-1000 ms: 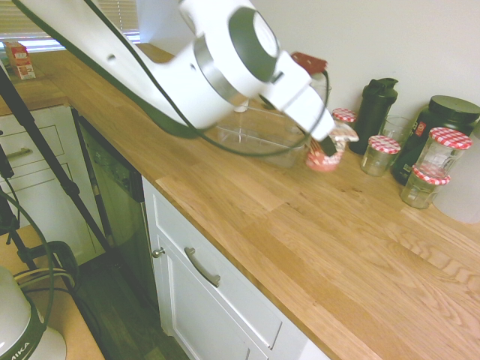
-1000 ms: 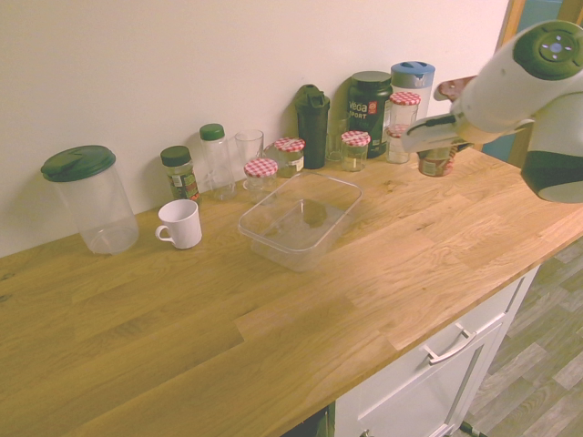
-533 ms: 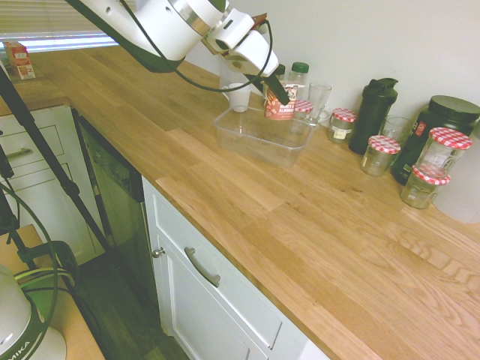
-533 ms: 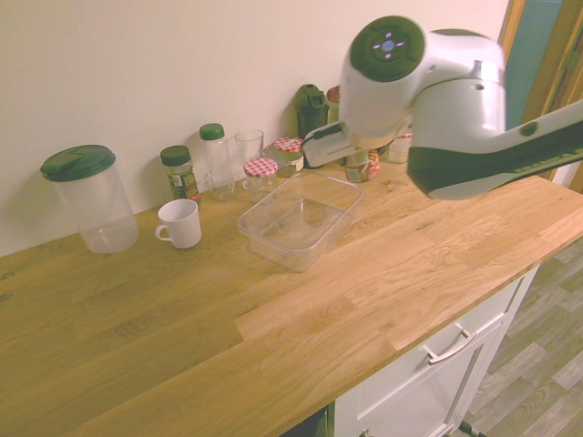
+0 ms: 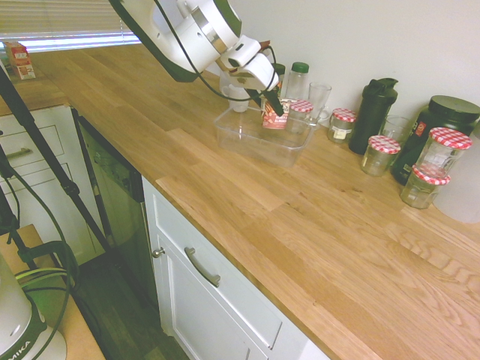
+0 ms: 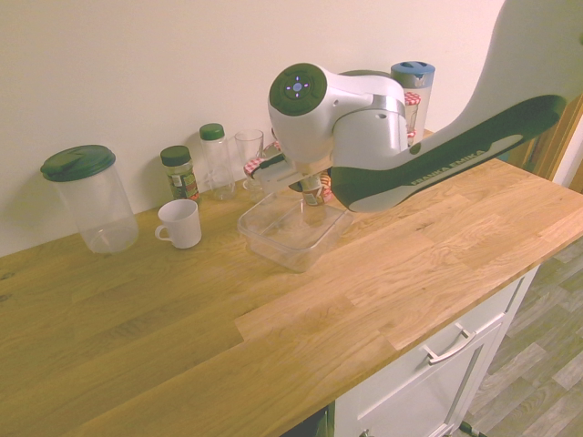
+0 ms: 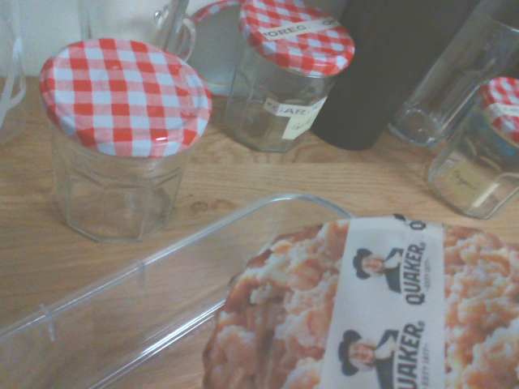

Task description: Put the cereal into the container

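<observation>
- Cereal (image 5: 275,114) is shown as a small printed cup held in the gripper (image 5: 273,105), low over the far end of the container (image 5: 247,136), the end nearest the wall.
- The cup is judged light and thin-walled, its sides easily dented and its foil top easily punctured; it is best taken by the sides at mid-height, with moderate force, and never by the lid.
- The fingers are closed on the cup from either side; the exact points of contact are hidden behind the wrist in the second exterior view, so the depth of the hold can only be estimated.
- In the wrist view the printed lid (image 7: 357,316) is seen from above, with the clear rim of the container (image 7: 146,267) running beneath it.
- The cup appears not yet to rest on the tub's floor, though the clear plastic makes this hard to confirm.
- The arm is reached out over the wooden counter (image 5: 315,225), with the wrist bent downward and the gripper pointed steeply at the tub.
- Glass jars with checked lids (image 7: 122,97) stand just beyond the container's far wall, near the gripper; a white mug (image 6: 179,223) stands apart on the counter.
- The container is judged stiff but light, and may slide if nudged.
</observation>
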`<act>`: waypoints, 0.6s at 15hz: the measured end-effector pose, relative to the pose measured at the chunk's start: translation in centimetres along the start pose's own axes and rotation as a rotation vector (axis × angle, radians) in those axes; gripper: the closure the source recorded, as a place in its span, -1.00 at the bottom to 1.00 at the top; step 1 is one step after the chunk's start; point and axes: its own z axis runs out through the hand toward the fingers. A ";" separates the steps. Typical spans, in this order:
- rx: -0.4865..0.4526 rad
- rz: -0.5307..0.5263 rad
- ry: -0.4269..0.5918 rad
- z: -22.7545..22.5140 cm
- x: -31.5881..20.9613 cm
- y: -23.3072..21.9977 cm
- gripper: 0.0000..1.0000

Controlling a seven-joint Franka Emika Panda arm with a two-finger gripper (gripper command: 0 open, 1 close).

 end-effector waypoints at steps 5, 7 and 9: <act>-0.007 -0.020 -0.091 3.4 0.2 -0.5 1.00; -0.018 -0.024 -0.103 4.2 0.0 -0.3 1.00; -0.029 -0.030 -0.123 5.0 0.0 0.0 1.00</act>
